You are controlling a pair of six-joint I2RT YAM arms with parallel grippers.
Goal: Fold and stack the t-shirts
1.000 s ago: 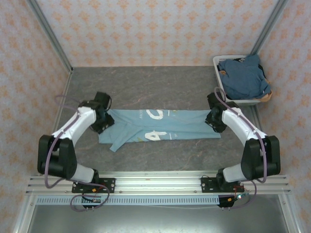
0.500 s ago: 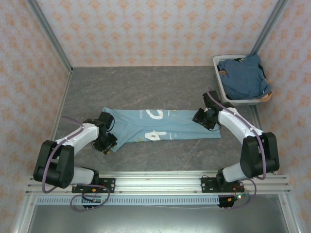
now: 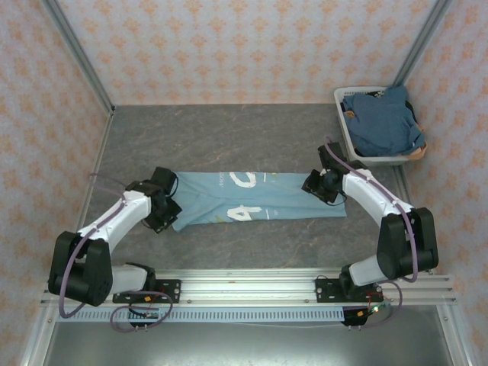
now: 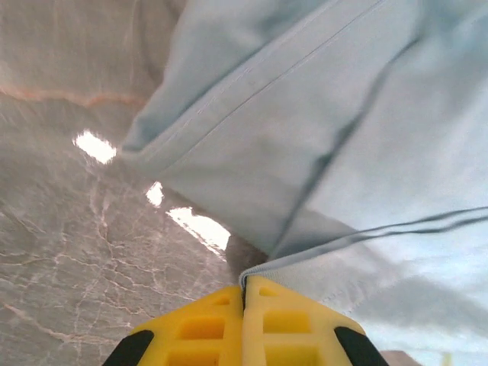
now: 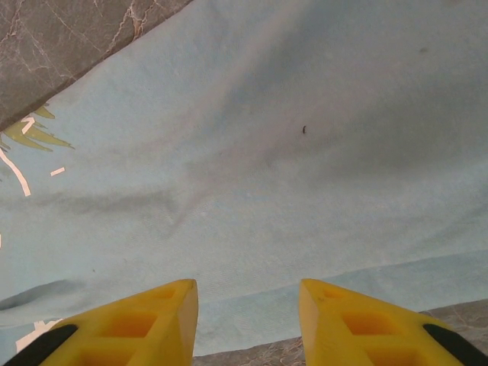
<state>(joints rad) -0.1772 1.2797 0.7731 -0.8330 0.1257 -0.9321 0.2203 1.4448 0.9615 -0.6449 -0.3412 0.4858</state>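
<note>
A light sky-blue t-shirt (image 3: 255, 200) with white block letters lies folded into a long band across the middle of the dark table. My left gripper (image 3: 169, 214) sits at the shirt's left end, and its yellow fingers (image 4: 244, 286) are shut on a folded edge of the light blue cloth (image 4: 328, 145). At the shirt's right end, my right gripper (image 3: 315, 187) hovers over the cloth (image 5: 252, 168) with its jaws open (image 5: 248, 293) and nothing between them. Darker slate-blue t-shirts (image 3: 383, 122) lie heaped at the back right.
A white laundry basket (image 3: 345, 131) holds the dark shirts in the back right corner. The grey marble table (image 3: 229, 137) is bounded by patterned walls on three sides and a metal rail (image 3: 252, 290) at the near edge.
The left gripper swung down to the shirt's loose lower-left flap and took hold of it. The right gripper shifted slightly left, then stayed.
</note>
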